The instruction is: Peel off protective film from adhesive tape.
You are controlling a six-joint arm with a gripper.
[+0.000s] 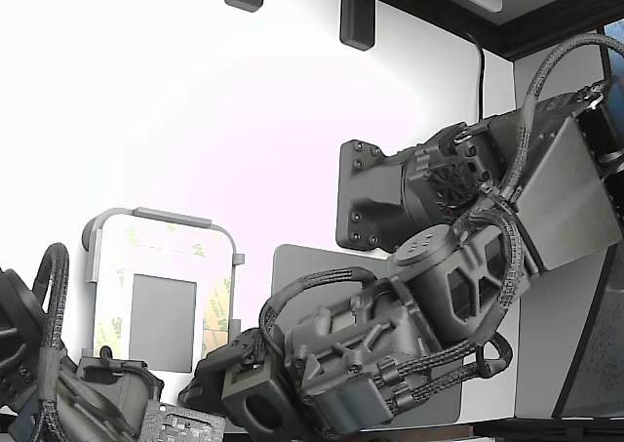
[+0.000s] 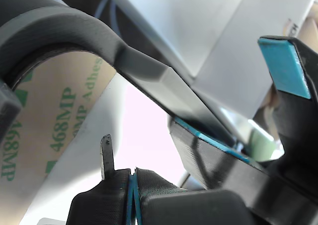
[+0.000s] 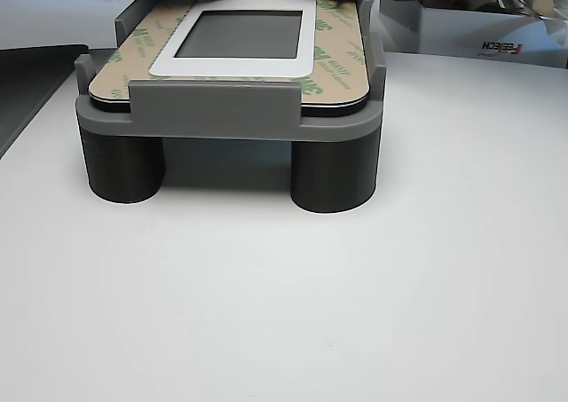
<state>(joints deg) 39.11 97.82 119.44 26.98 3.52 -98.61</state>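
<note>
Protective film point(image 2: 54, 120): pale, green "468MP" print, lying flat on the plate, just beside the pincer tips, not gripped.
Pincer point(image 2: 120, 171): jaws nearly together, thin blue-edged gap, nothing held; a thin metal tip stands up from one jaw.
Adhesive tape point(image 3: 330, 43): strips frame the grey rectangle point(image 3: 244, 34), beyond the tips.
Fixture point(image 3: 213, 109): grey cradle on dark round legs, holding the plate.

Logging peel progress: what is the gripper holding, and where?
Cannot tell. The gripper sits beside the protective film, but no view shows film between its fingertips.
</note>
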